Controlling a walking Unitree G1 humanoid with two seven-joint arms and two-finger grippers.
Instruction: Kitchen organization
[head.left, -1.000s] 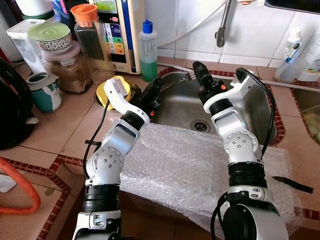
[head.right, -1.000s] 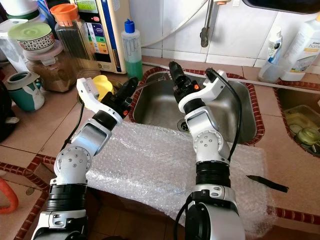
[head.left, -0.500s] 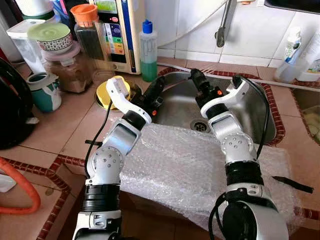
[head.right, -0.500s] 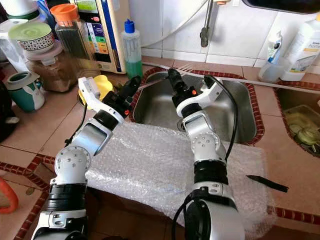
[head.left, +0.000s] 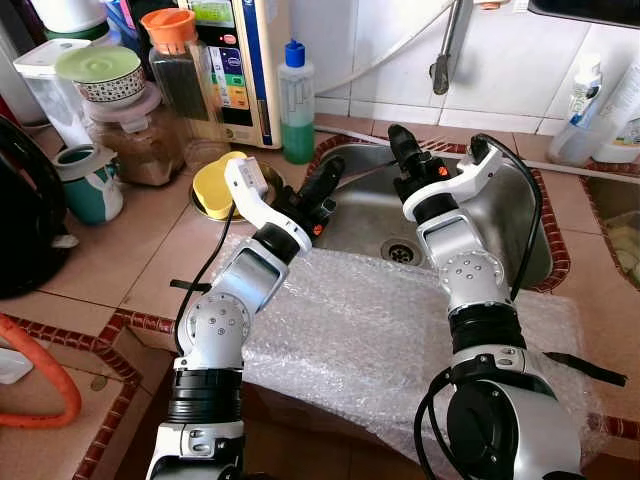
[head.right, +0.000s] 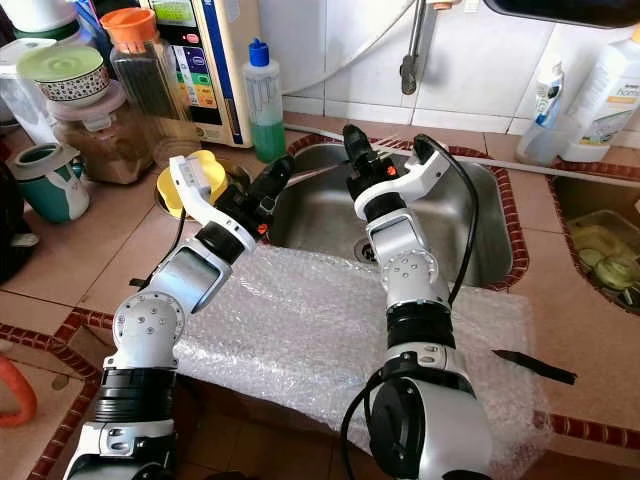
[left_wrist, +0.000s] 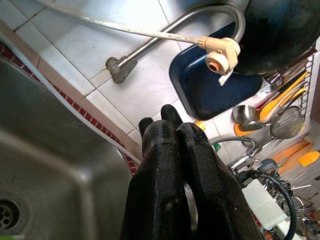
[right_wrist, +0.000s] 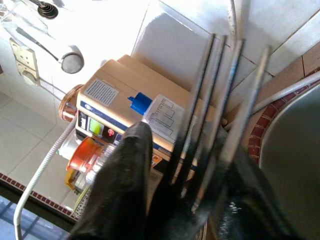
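Countertop tiled, bubble wrap beside sink; left tool closed on fork's handle; right tool grips fork.

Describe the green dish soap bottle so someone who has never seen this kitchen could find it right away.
Start at the steel sink set in the tiled counter. At its back left corner, against the white wall tiles, stands the soap bottle, just right of the cream water purifier. It is the clear bottle of green liquid with a blue cap, slimmer than the food jars farther left.

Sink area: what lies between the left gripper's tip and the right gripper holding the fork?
The fork's handle, over the steel basin of the sink, seen in both eye views. The left gripper, shut on the fork's handle, and the right gripper with the fork hover apart above it.
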